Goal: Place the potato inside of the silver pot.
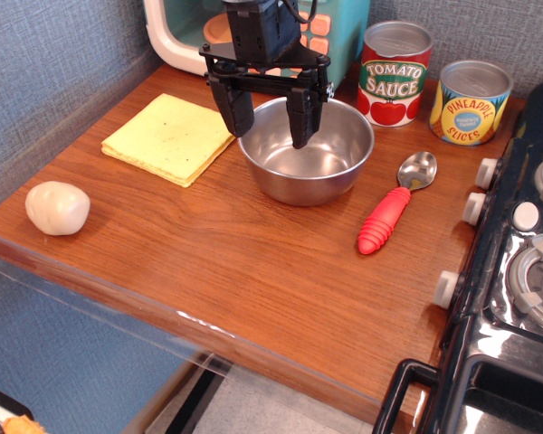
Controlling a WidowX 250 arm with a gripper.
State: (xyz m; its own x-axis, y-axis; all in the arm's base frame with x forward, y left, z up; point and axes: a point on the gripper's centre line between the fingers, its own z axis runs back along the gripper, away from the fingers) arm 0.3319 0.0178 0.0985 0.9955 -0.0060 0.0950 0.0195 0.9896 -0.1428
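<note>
The potato [57,207] is a pale beige oval lump lying near the front left corner of the wooden table. The silver pot [308,150] is a shiny round steel bowl in the middle of the table, and nothing lies in it. My black gripper [270,125] hangs open above the pot's left rim, its two fingers pointing down with a wide gap between them. It holds nothing. The potato lies far to the left of the gripper.
A folded yellow cloth [170,136] lies left of the pot. A spoon with a red handle [395,203] lies to its right. A tomato sauce can [395,74] and a pineapple can [470,102] stand behind. A toy stove [516,262] fills the right side; a toy microwave [330,32] stands at the back.
</note>
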